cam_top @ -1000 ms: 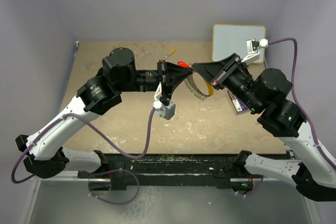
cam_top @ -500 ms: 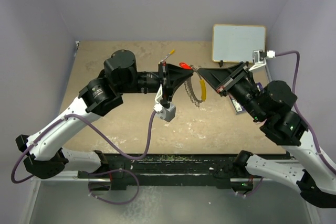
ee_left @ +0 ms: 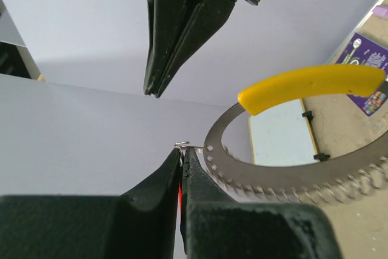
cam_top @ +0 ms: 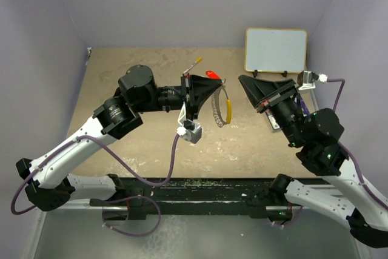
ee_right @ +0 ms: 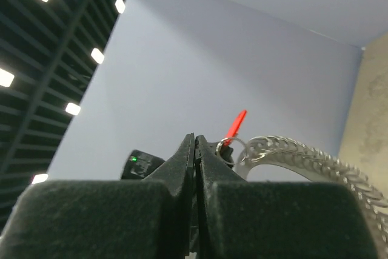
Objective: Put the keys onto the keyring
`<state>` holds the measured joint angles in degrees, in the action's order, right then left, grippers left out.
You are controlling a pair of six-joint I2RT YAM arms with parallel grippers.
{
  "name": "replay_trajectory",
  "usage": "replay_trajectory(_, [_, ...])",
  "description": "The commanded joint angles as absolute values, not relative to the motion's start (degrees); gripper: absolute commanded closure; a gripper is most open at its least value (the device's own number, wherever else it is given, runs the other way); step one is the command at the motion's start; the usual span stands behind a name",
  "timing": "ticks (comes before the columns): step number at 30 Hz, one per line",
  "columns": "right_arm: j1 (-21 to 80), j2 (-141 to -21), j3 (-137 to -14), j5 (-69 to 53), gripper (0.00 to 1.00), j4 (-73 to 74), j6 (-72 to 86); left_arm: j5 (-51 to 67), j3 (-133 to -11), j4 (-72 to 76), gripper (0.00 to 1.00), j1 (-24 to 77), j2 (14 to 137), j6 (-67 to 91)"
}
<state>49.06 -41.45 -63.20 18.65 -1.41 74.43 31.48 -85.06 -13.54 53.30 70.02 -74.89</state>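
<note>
My left gripper (cam_top: 222,85) is raised above the table and shut on the keys (cam_top: 211,74), whose red tag sticks out beside the fingers. In the left wrist view a thin wire loop shows at the pinched tips (ee_left: 182,148). From that loop hangs the keyring (cam_top: 216,111), a large silver ring with a yellow arc (ee_left: 309,86). My right gripper (cam_top: 241,79) stands a short way to the right, shut on nothing and apart from the ring. Its wrist view shows the closed tips (ee_right: 197,139), with the red tag (ee_right: 236,124) and the keyring (ee_right: 303,157) beyond them.
A small whiteboard (cam_top: 276,50) leans at the back right. A purple packet (ee_left: 370,83) lies on the table under the right arm. A yellow-tipped pen (cam_top: 194,63) lies behind the left gripper. Purple walls enclose the tan table (cam_top: 145,156).
My right gripper has pulled back to the right, off the keyring, with its jaws closed. The keyring has swung left and now hangs only from the left gripper.
</note>
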Motion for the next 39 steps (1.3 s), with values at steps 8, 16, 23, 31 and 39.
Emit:
replay_trajectory(8, [48.92, -42.55, -67.77, 17.65, 0.91, -6.00, 69.68, 32.10, -83.94, -6.21, 0.97, 53.17, 67.19, -75.66])
replay_trajectory(16, [48.87, -43.94, -74.18, 13.83, 0.63, 3.01, 65.74, 33.28, -85.24, -10.91, 0.97, 53.17, 66.71, -79.64])
replay_trajectory(23, [48.88, -45.70, -74.63, 9.32, 0.58, 4.97, 65.87, 35.64, -85.94, -16.96, 0.97, 53.17, 66.40, -86.05])
replay_trajectory(31, [48.87, -47.19, -72.94, 6.30, 0.56, 5.96, 66.50, 36.74, -86.13, -21.52, 0.97, 53.01, 65.39, -91.13])
replay_trajectory(39, [48.87, -45.93, -70.12, 7.01, 0.51, 5.14, 68.43, 37.21, -86.08, -22.62, 0.97, 53.08, 64.88, -93.71])
